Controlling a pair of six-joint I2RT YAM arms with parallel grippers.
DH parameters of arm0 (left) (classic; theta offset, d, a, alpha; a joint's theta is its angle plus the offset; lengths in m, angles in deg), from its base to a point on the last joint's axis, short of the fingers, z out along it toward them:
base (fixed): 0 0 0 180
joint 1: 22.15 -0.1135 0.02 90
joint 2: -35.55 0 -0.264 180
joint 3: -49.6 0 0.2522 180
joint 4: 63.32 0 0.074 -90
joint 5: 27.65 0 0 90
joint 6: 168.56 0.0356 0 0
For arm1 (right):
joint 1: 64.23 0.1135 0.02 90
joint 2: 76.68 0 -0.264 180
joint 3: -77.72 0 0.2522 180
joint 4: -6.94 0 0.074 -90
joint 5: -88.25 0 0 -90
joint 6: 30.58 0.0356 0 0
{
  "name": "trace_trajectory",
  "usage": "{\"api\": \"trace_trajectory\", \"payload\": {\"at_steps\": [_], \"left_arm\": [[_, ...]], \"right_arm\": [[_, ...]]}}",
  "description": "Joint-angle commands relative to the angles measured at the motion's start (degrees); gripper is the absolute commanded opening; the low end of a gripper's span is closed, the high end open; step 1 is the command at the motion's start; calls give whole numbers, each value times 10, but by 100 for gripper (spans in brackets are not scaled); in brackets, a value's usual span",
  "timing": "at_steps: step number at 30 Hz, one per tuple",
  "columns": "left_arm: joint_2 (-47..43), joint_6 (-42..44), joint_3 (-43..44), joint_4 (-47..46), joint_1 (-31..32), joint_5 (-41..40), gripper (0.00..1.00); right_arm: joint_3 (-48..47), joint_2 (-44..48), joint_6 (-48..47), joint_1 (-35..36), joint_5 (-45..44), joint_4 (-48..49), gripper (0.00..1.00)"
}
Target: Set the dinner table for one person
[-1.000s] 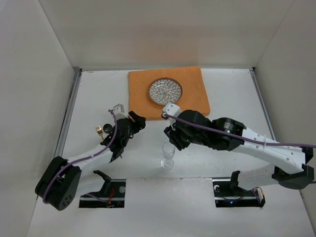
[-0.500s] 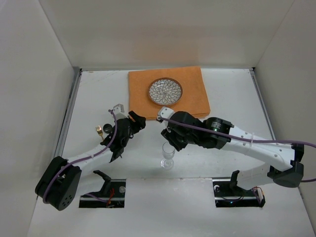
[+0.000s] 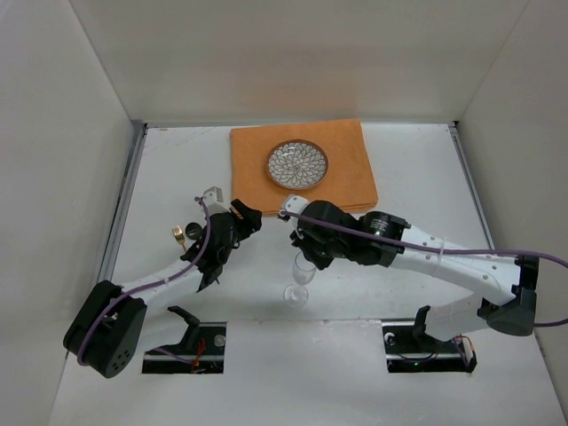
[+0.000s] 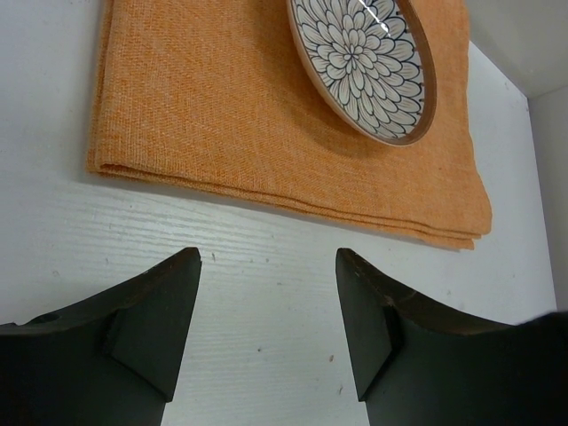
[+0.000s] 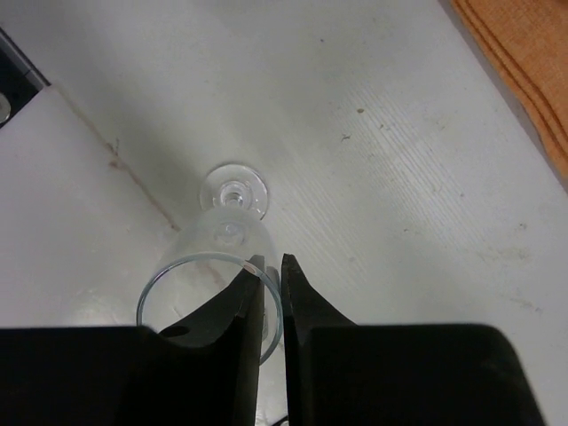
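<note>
The dinner table spreads white and flat between its walls. The orange mat lies at its far middle, with the flower-patterned plate on top. The left gripper hangs over bare table just short of the mat – jaws apart, nothing between them. The right gripper is pinched on the rim of the wine glass – near the front edge, leaning slightly.
</note>
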Motion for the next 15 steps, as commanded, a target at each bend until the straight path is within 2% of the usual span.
{"api": "trace_trajectory", "payload": {"at_steps": [1, 5, 9, 15], "left_arm": [[0, 1, -5, -26, 2, -4, 60], [4, -2, -5, -26, 0, 0, 61], [2, -3, -5, -26, 1, 0, 61], [3, -2, 5, -19, 12, 12, 62]], "right_arm": [[-29, 35, 7, -28, -36, 58, 6], [-64, 61, -16, -63, -70, 114, 6], [-102, 55, -54, -155, -63, 196, 6], [-266, -78, -76, -349, -55, 198, 5]]}}
